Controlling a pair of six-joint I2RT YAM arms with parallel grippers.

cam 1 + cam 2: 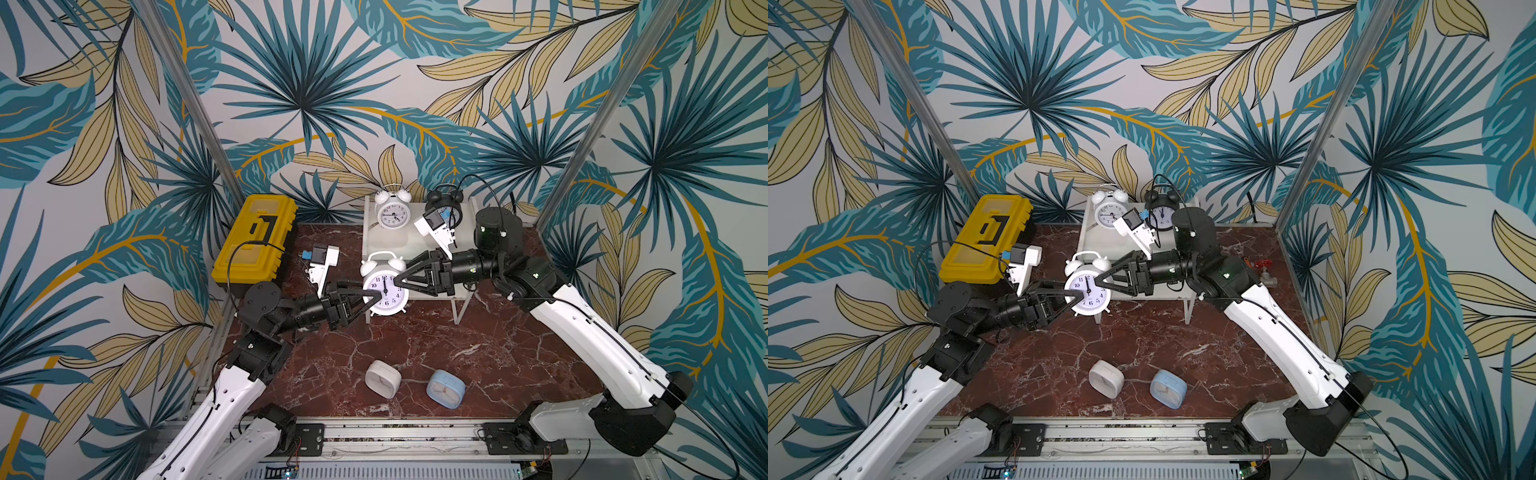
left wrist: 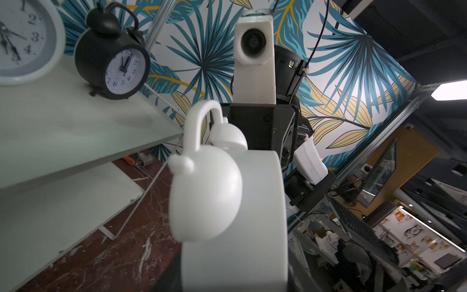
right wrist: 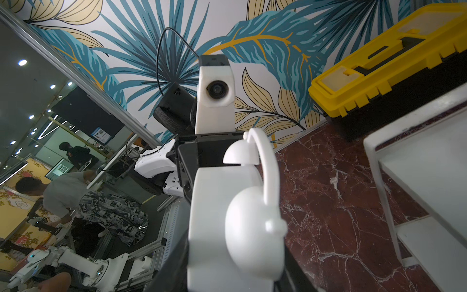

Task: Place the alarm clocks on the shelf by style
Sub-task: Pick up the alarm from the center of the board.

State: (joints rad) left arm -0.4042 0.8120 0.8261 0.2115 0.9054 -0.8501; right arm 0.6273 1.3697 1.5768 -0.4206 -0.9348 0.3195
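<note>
A white twin-bell alarm clock [image 1: 385, 291] hangs upright in front of the shelf's [image 1: 419, 245] front left corner. My left gripper [image 1: 376, 300] is shut on its left side and my right gripper [image 1: 397, 283] is shut on its right side. The held clock's body [image 2: 235, 215] takes up the lower middle of the left wrist view, and of the right wrist view too, hiding the jaws. On the top board stand another white twin-bell clock [image 1: 392, 212] and a black one [image 1: 446, 205]. A white rounded-square clock [image 1: 383, 379] and a light blue one [image 1: 445, 388] lie on the table near the front.
A yellow-and-black toolbox [image 1: 253, 245] sits at the back left, close to the left arm. A small red and grey valve [image 1: 1262, 266] lies on the marble table to the right of the shelf. Patterned walls and metal posts close in the back and sides.
</note>
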